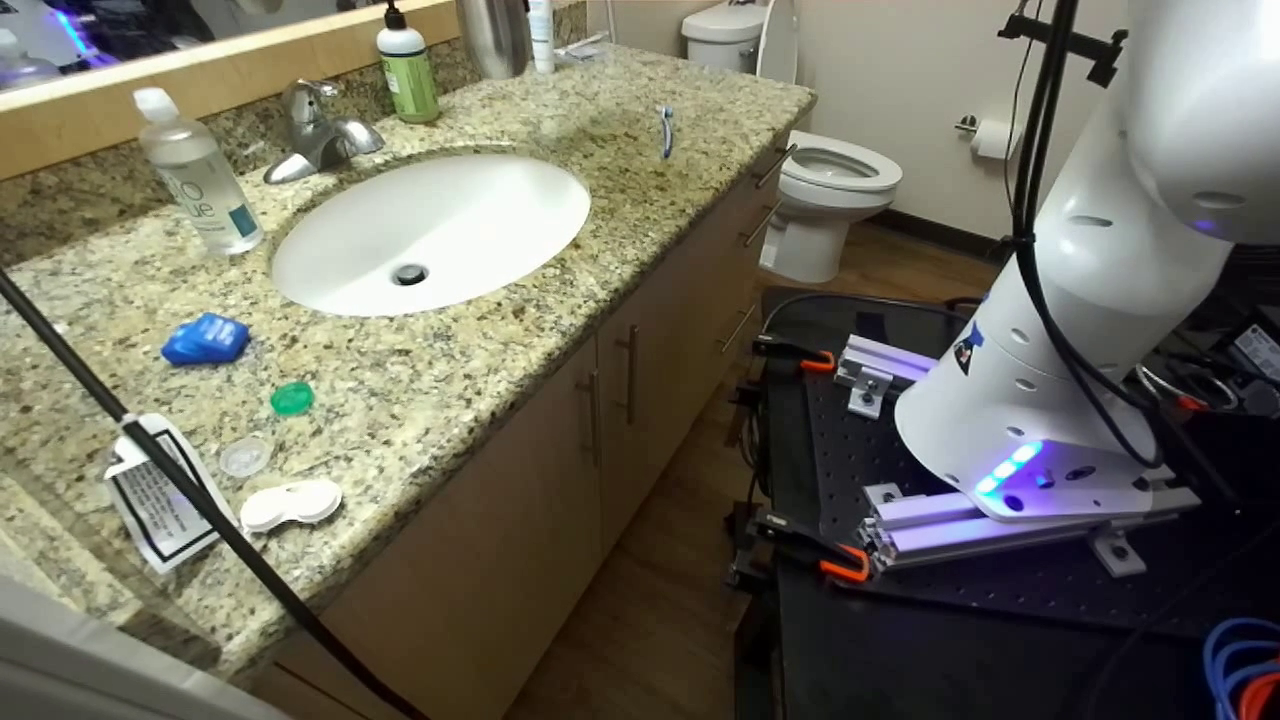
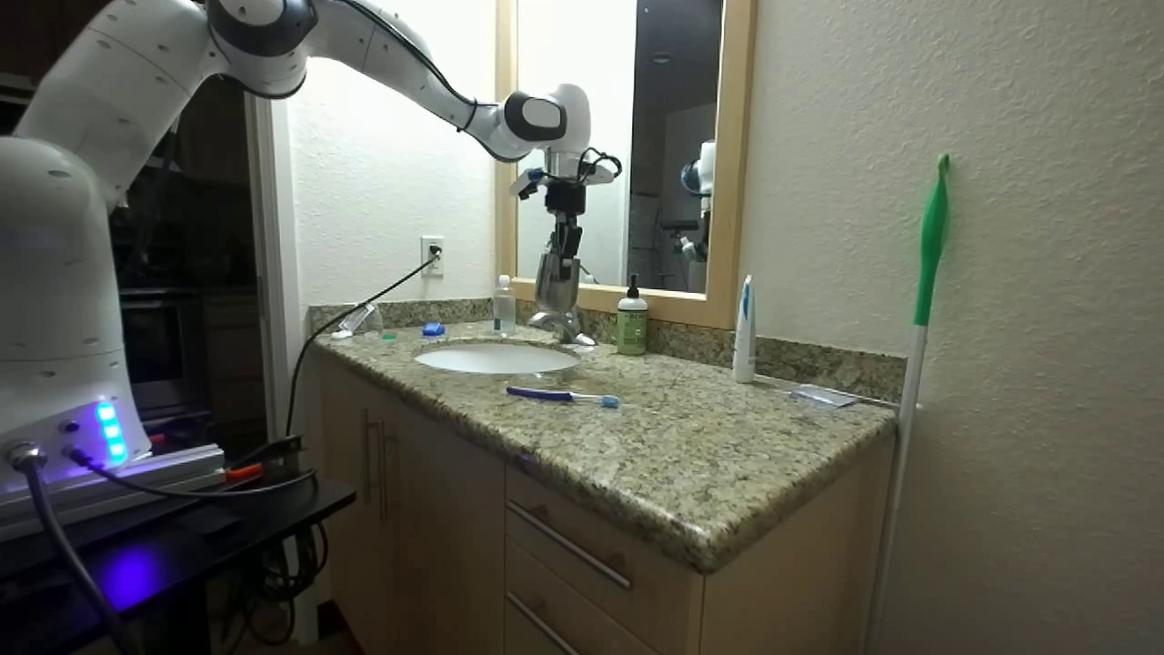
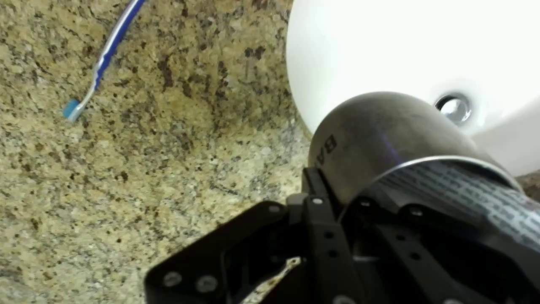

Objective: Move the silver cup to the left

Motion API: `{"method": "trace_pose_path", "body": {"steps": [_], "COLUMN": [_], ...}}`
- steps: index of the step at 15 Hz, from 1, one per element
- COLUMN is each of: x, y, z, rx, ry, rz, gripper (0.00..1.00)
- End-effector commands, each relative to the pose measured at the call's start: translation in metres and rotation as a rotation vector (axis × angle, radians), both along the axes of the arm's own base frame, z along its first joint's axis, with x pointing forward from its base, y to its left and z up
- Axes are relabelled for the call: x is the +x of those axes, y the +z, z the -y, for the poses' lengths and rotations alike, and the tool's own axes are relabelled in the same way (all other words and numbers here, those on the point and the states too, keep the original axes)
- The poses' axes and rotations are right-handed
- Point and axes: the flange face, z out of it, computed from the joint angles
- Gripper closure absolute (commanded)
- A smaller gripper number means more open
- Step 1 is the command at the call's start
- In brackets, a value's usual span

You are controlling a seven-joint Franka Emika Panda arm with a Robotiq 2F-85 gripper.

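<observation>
The silver cup point(image 1: 495, 38) is a dull grey metal tumbler, held in the air in both exterior views. In an exterior view the cup point(image 2: 556, 287) hangs under my gripper point(image 2: 566, 253), above the faucet and sink area. In the wrist view the cup point(image 3: 379, 126) is tilted, with dark lettering on its side and its mouth towards the camera. My gripper point(image 3: 333, 192) is shut on the cup's wall, one finger outside and the other inside the rim. A grey strip with printed lines point(image 3: 468, 190) shows across the cup's mouth.
The green soap bottle point(image 2: 632, 326), faucet point(image 1: 322, 135) and clear water bottle point(image 1: 200, 180) stand behind the white sink point(image 1: 520, 210). A toothbrush point(image 2: 559, 395) lies on the counter point(image 2: 691, 455). A white tube point(image 2: 744, 332) stands further along. A mirror point(image 2: 582, 118) is behind.
</observation>
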Motion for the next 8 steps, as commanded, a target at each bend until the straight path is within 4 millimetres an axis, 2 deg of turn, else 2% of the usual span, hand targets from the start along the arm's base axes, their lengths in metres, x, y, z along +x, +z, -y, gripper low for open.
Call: {"method": "trace_pose_path", "body": {"steps": [1, 5, 8], "x": [0.003, 0.014, 0.001], "y": [-0.009, -0.010, -0.009], "z": [-0.077, -0.168, -0.239], "rx": [-0.023, -0.062, -0.035], "ry": [0.204, 0.406, 0.562], "rz": [-0.017, 0.029, 0.051], "gripper": [0.98, 0.98, 0.98]}}
